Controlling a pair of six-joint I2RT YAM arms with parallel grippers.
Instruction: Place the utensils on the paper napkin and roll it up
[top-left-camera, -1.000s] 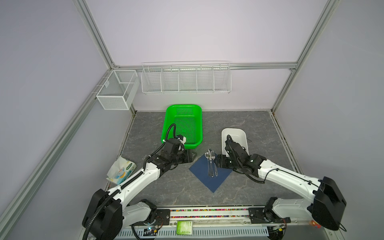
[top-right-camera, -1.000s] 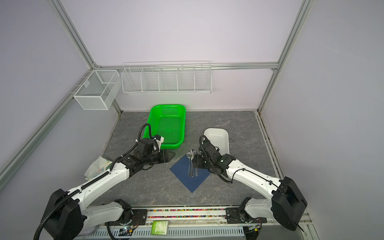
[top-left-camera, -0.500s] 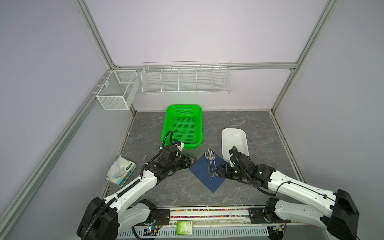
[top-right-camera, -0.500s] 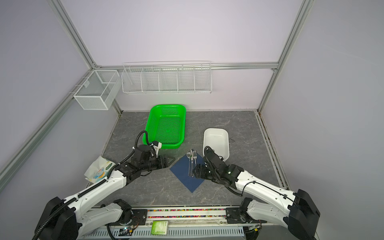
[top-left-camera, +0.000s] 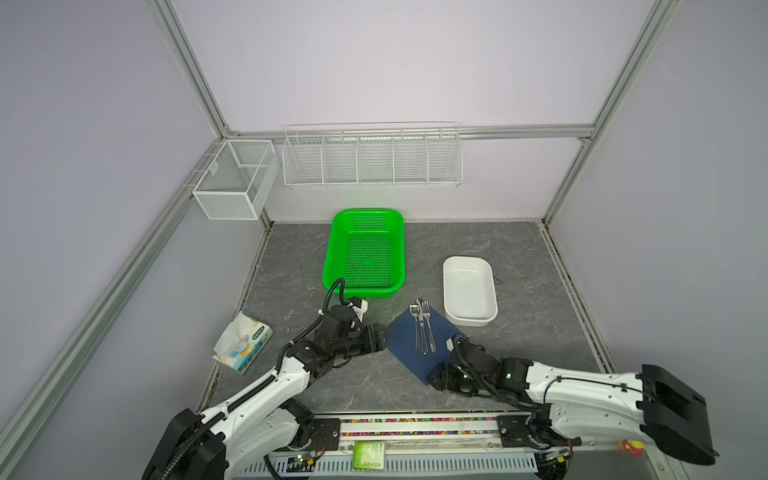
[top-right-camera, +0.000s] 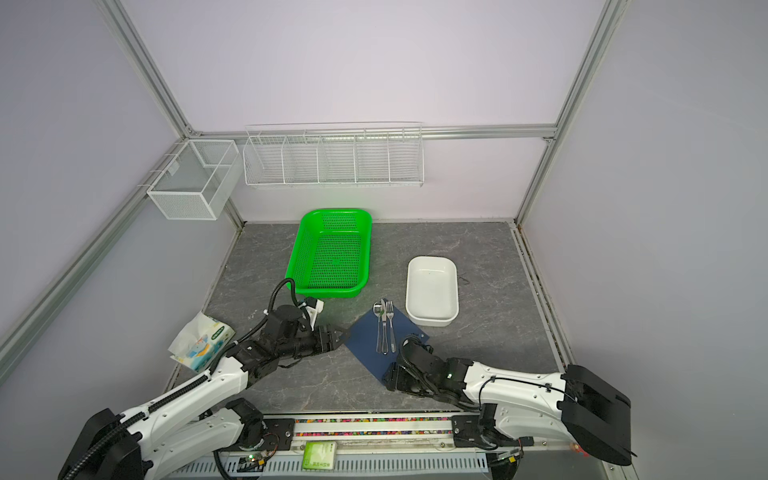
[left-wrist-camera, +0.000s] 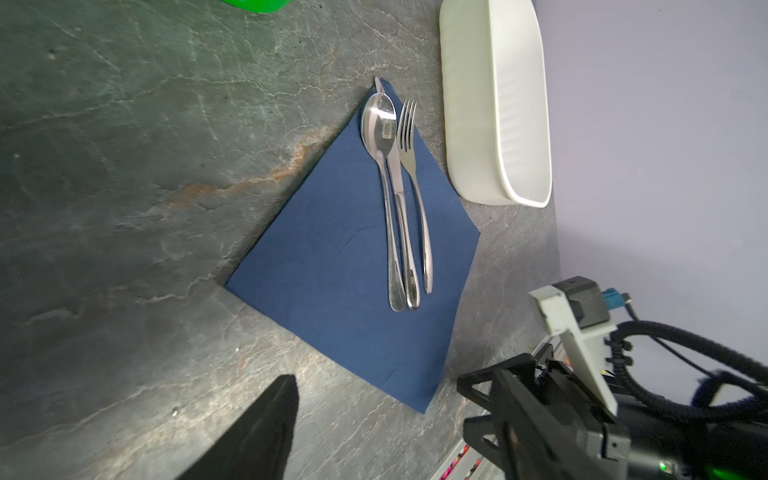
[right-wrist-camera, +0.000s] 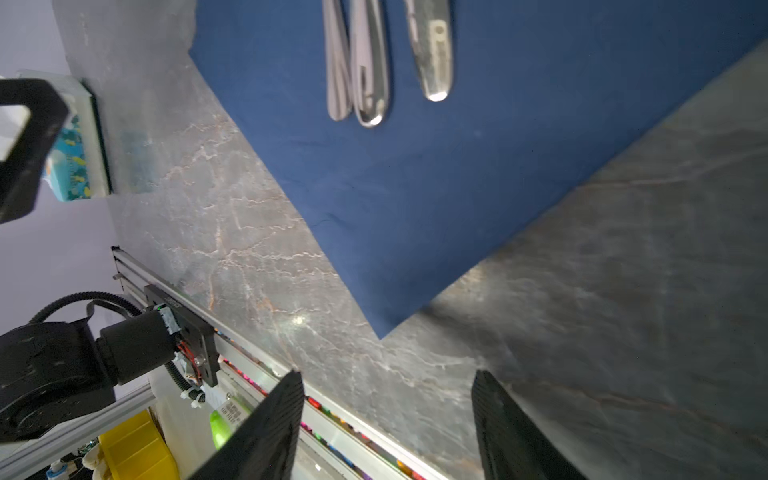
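My left claw (top-left-camera: 390, 336) and right claw (right-wrist-camera: 387, 374), both spread, near the paper napkin (top-left-camera: 405, 347) corners; spoon (left-wrist-camera: 378, 120), knife (left-wrist-camera: 402, 216), fork (left-wrist-camera: 409, 137) atop it.

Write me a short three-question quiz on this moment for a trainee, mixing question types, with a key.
1. True or false: the utensils lie side by side on the paper napkin.
2. Which thing stands closest to the tines of the fork? A) green basket B) white dish C) tissue pack
3. Fill in: the right gripper points at the napkin's near corner, holding nothing, with its jaws ____.

Key: 1 true; 2 B; 3 open.
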